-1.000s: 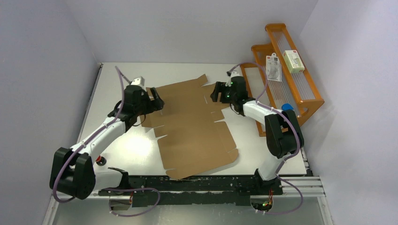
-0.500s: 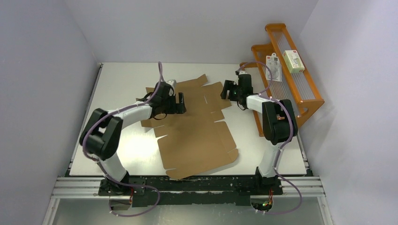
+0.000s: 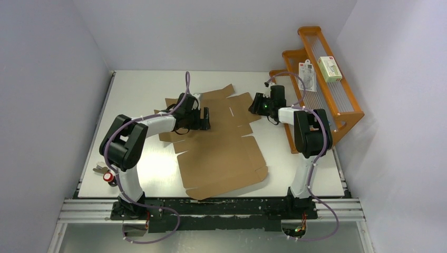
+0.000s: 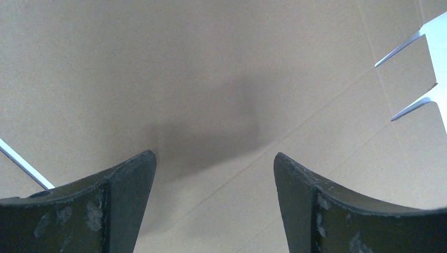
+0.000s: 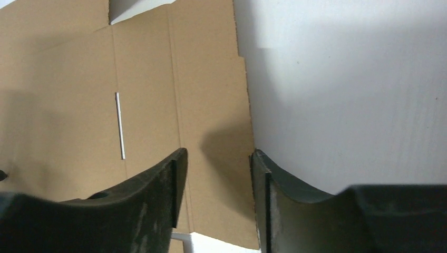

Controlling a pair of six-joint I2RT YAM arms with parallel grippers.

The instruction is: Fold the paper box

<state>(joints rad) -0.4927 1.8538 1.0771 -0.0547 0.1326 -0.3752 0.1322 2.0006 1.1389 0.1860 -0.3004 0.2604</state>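
paper box (image 3: 219, 145): flat, unfolded brown sheet, middle of the table (image 3: 137, 92).
left gripper (image 3: 205, 118): jaws wide apart, low over the sheet's upper left part.
right gripper (image 3: 255, 104): jaws partly apart, straddling the sheet's upper right edge; nothing gripped.

Flat paper box (image 3: 221, 153) under left gripper (image 3: 205, 118), right gripper (image 3: 253, 104) at edge

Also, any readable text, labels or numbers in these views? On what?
None can be read.
White packages on the rack: there is print, but it is too small to read.
Paper box: plain brown, with no print in any view.
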